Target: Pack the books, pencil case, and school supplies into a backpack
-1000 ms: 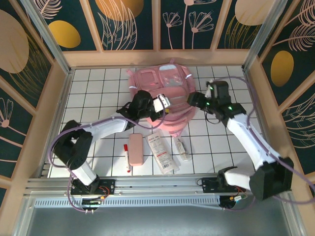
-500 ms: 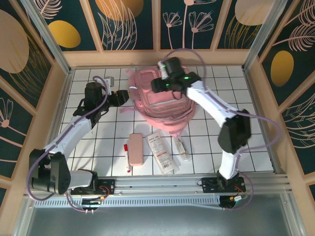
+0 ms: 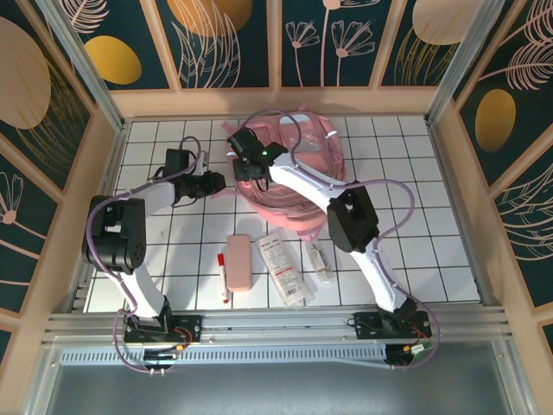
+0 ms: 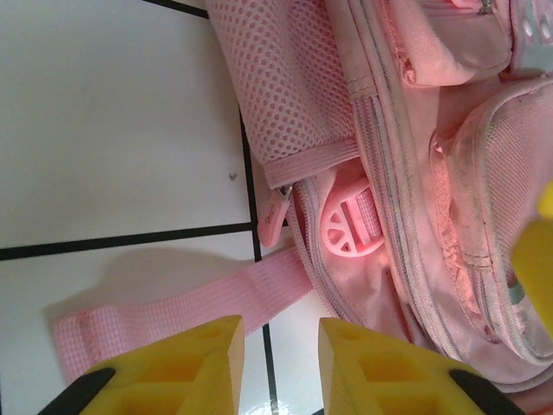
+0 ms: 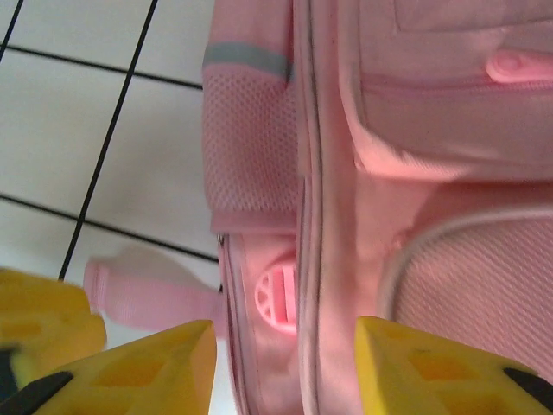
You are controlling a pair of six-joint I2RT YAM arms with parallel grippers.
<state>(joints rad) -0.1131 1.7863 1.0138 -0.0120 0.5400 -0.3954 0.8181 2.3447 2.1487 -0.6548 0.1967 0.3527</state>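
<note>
From above, the backpack (image 3: 298,169) lies at the far middle of the tabletop (image 3: 406,251) with its pockets facing up. Both arms reach for its left flank. The left pincer (image 3: 213,183) sits just beside the edge, and the right pincer (image 3: 244,171) is over the same side, its arm slung across the bag. Near the arm bases, well apart from the bag, lie the marker (image 3: 223,277), the pencil case (image 3: 239,262), the white packet (image 3: 285,268) and the clear tube (image 3: 320,262) — a row of things not yet packed. Two pincers crowding one seam suggests the bag is being opened or steadied first.

In the left wrist view, the left pincer (image 4: 278,363) hangs low over the tabletop (image 4: 112,130). Its jaws are only narrowly parted, with bare tile showing in the gap, so it grips nothing. A loose strap (image 4: 173,307) runs under its fingers (image 4: 173,367) toward a round buckle (image 4: 346,229) below the mesh side pocket (image 4: 276,86). It seems placed to pinch that strap and anchor the bag.

In the right wrist view, the right pincer (image 5: 285,372) stands about half open, straddling the side seam of the backpack (image 5: 415,86) just below the buckle (image 5: 276,298). Fabric lies between the jaws, but no squeeze shows — likely lined up to catch the zipper edge.
</note>
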